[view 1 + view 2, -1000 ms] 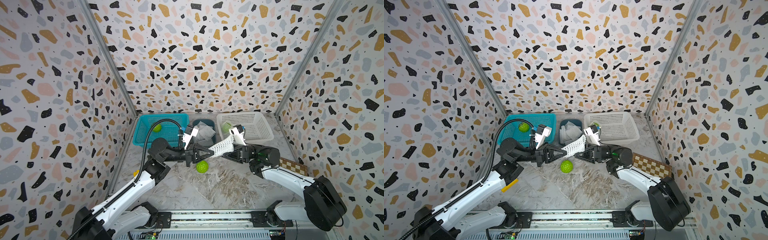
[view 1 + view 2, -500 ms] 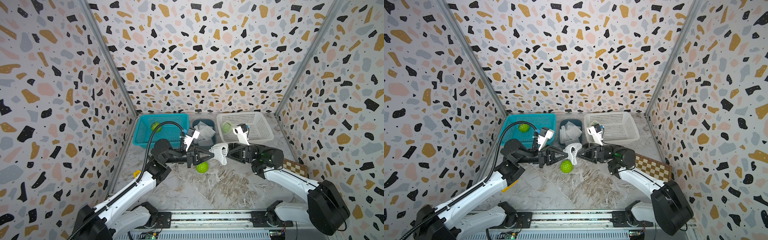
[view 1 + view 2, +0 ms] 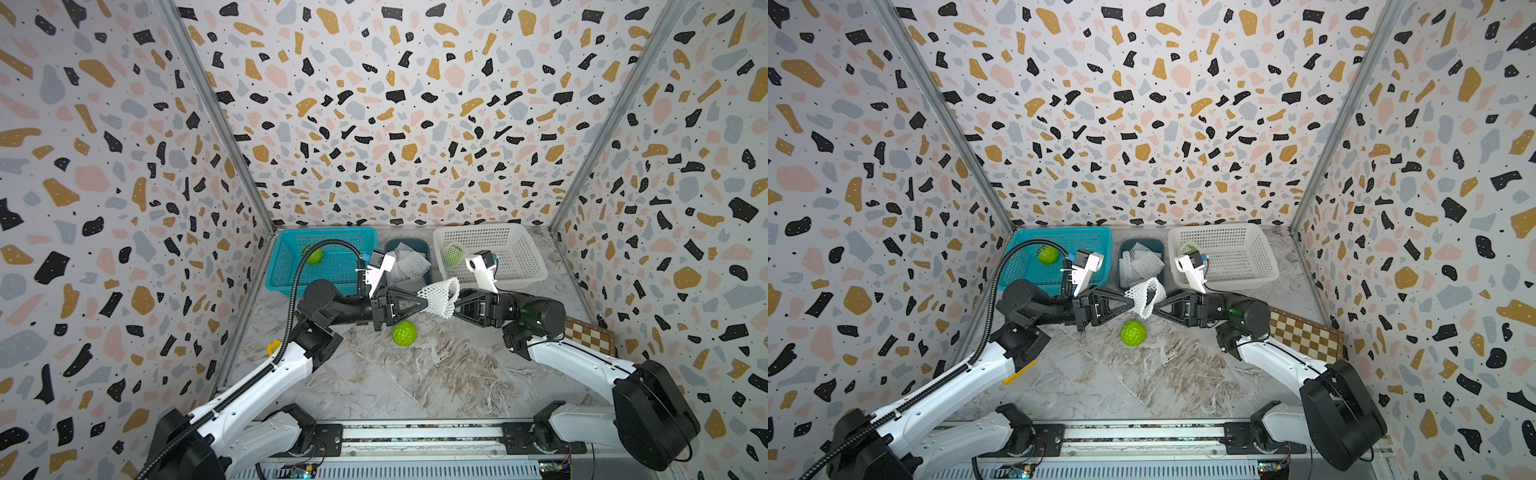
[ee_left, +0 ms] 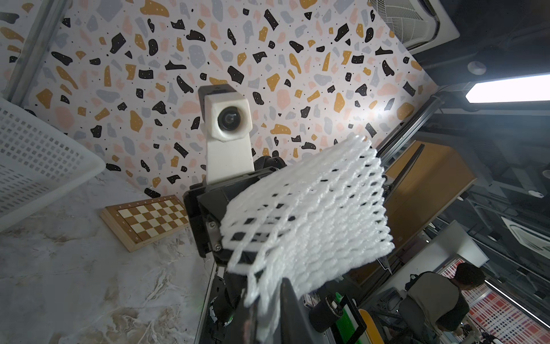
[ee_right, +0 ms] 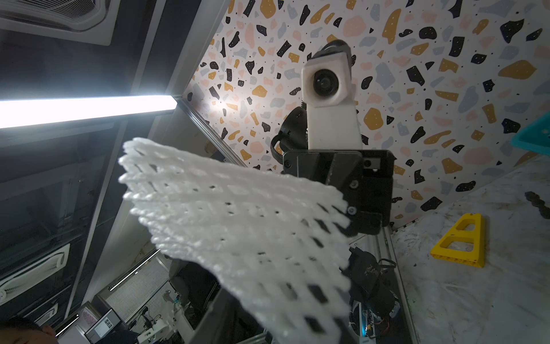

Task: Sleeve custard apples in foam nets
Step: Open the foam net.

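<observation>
Foam net hangs in the air in both top views, spanning the gap between the left gripper and the right gripper. The two meet almost tip to tip above a bare custard apple lying on the marble table. Another fruit sits in the blue basket, a sleeved one in the white basket, and spare nets in the small bin between them. From the left wrist, the foam net narrows to a bunched corner running down between that arm's nearly closed jaws, which look to be pinching it; it hides the opposite fingertips. From the right wrist, the foam net fans wide and blurred across the lens, and I cannot tell whether the right jaws have closed on it. It should handle as feather-light, soft and springy, apt to slip from a shallow pinch. Best to take opposite rims of the tube mouth, deep enough to spread it over the fruit.
</observation>
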`<action>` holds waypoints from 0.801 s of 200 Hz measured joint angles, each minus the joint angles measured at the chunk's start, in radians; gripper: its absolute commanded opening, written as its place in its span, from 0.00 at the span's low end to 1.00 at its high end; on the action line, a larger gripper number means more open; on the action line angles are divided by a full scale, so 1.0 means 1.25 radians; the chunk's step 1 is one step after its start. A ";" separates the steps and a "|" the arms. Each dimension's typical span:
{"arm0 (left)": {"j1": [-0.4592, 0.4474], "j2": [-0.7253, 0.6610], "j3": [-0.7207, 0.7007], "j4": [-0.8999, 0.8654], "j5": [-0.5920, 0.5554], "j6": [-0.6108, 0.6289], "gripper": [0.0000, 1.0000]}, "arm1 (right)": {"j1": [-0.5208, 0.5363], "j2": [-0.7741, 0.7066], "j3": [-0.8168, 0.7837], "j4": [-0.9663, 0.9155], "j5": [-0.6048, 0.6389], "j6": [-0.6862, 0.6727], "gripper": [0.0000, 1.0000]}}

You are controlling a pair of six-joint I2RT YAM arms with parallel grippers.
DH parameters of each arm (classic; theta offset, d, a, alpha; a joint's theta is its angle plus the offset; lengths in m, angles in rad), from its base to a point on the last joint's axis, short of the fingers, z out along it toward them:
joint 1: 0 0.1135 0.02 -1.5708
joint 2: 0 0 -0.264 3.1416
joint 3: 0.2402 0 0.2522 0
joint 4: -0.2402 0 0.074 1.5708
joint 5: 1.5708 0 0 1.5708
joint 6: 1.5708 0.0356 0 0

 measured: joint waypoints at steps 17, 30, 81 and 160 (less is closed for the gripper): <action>0.001 0.004 0.000 0.012 -0.009 -0.013 0.25 | 0.000 -0.002 -0.002 -0.002 0.001 -0.003 0.22; 0.002 0.005 0.000 0.018 -0.013 -0.020 0.30 | 0.000 -0.004 -0.003 -0.001 0.002 -0.006 0.13; 0.002 0.010 0.000 0.041 -0.016 -0.049 0.39 | -0.003 -0.014 -0.005 0.000 0.002 -0.015 0.00; 0.003 0.058 0.000 0.138 -0.016 -0.125 0.48 | 0.002 -0.014 -0.008 0.000 -0.006 -0.004 0.00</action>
